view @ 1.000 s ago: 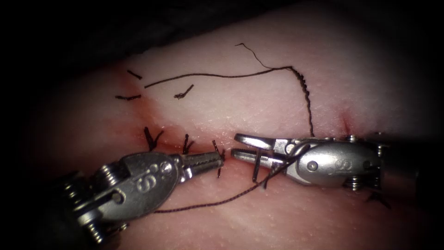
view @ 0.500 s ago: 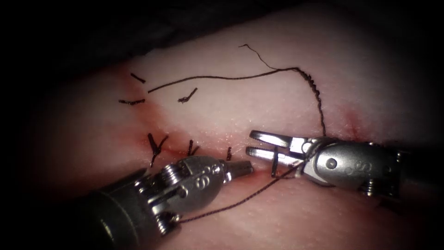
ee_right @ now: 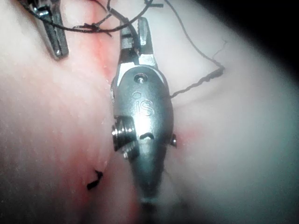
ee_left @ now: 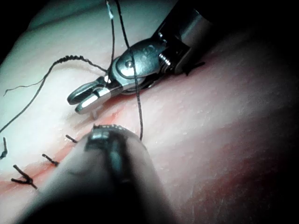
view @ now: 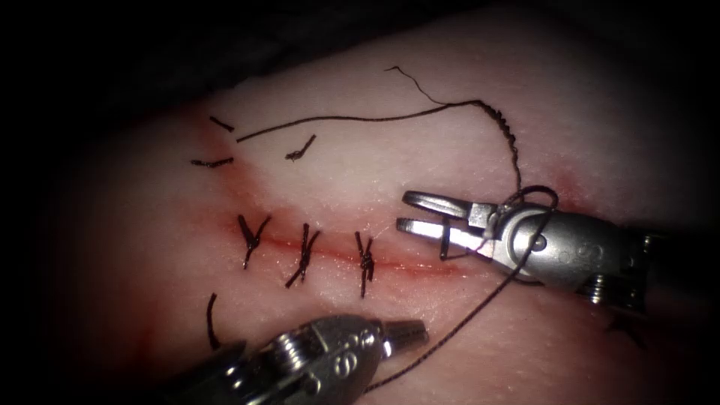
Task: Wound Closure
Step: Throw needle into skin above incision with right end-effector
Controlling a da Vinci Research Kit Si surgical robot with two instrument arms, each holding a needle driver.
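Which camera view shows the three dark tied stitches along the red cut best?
The endoscope view: all three dark tied stitches stand unobstructed across the red cut, in a row. In the left wrist view, the stitches appear at an oblique angle, partly behind that tool. The right wrist view mostly presents its own tool.

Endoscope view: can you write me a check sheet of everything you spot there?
Surface: tissue; cut with red fluid.
Job's things: three knotted stitches; long thread loops round the right tool; needle not surely made out.
Clutter: cut ends of thread lying on the tissue.
Grippers: left tool jaws shut, any hold on the thread unclear; right tool jaws open, short dark piece crosses the lower one.
Cables: nothing seen.
Surroundings: dark.
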